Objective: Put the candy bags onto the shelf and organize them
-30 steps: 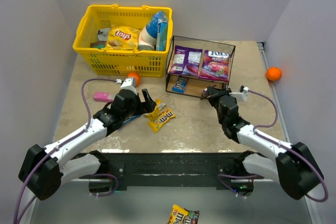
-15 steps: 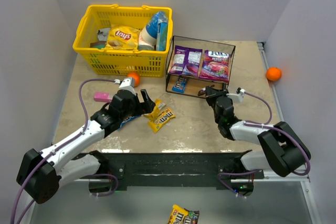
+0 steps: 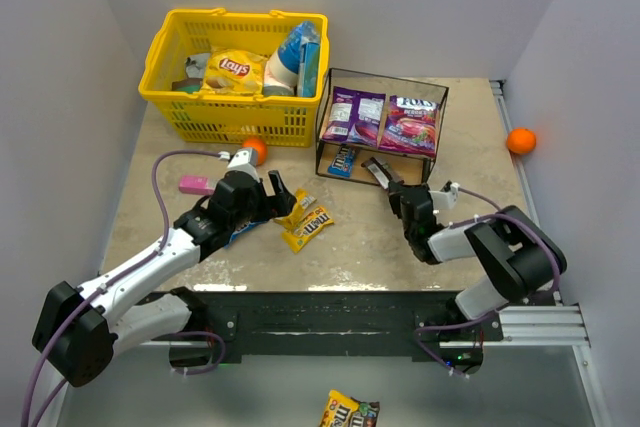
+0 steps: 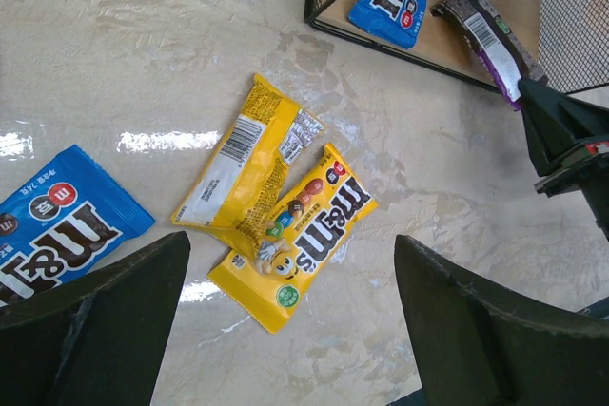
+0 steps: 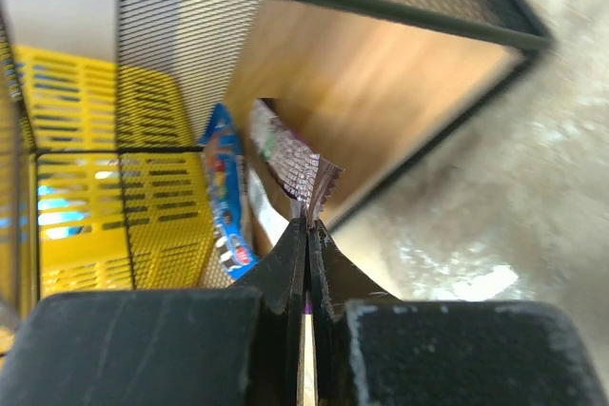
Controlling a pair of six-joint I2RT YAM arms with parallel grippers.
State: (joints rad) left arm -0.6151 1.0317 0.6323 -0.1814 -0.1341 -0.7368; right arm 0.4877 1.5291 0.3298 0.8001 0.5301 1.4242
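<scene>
The right hand (image 5: 306, 233) is clenched, apparently pinching the near end of the dark packet (image 5: 288, 157), whose long axis runs diagonally forward and to the left onto the lower board of the shelf (image 5: 381, 78).

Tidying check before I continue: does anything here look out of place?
Yes. One M&M's packet lies below the table's near edge, off the work surface. A dark packet also pokes askew out of the shelf's lower tier.

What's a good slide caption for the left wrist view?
Open left gripper hovers over two yellow candy packets on the table, a blue packet lying beside them.
</scene>
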